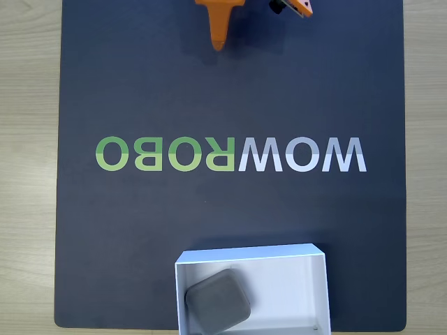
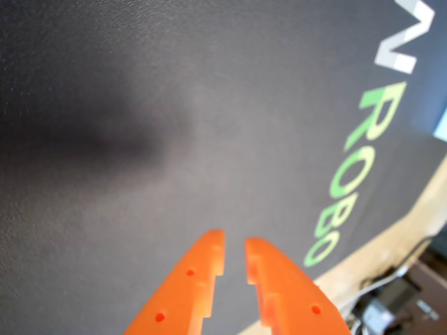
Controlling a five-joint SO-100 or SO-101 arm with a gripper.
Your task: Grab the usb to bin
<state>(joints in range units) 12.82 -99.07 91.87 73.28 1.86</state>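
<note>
The usb (image 1: 218,301), a small matte grey rounded-square block, lies inside the bin (image 1: 293,293), toward its left side. The bin is a white open-top box at the bottom edge of the fixed view, partly cut off by the frame. My orange gripper (image 1: 218,42) hangs at the top edge of that view, far from the bin, pointing down at the mat. In the wrist view the gripper (image 2: 234,244) has its two orange fingers (image 2: 192,293) drawn together to a thin slit, with nothing between them and bare mat below.
A dark mat (image 1: 140,237) printed with WOWROBO lettering (image 1: 230,154) covers the wooden table (image 1: 28,139). Another orange and black arm part (image 1: 293,7) shows at the top edge. Cables and a dark device (image 2: 391,307) lie past the mat's edge in the wrist view.
</note>
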